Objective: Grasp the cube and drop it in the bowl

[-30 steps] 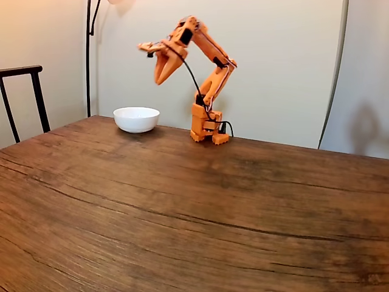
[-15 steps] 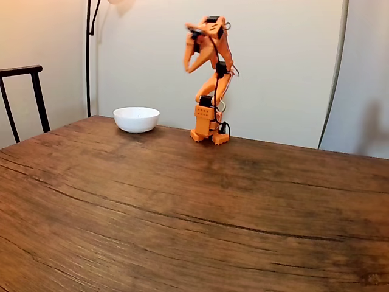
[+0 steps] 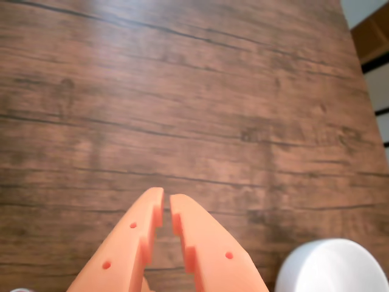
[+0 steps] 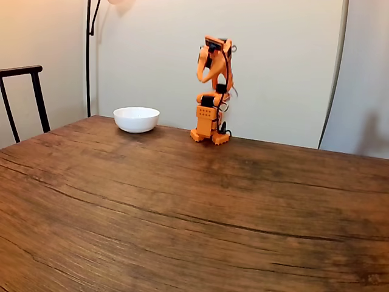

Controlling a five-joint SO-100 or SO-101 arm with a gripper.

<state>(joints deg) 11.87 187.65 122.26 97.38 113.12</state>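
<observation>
Folded above its base, the orange gripper hangs with jaws nearly closed on nothing, over bare wooden table. The white bowl sits low to its right in the wrist view. The cube cannot be made out; finding it should come before any reach.

wooden table | dark chair at left | lamp pole by wall

The table is dark brown wood with strong, wavy grain and a low satin sheen; the bowl looks smooth, glossy white, like glazed ceramic; the gripper is matt orange plastic; the chair frame is black, seemingly metal.
</observation>
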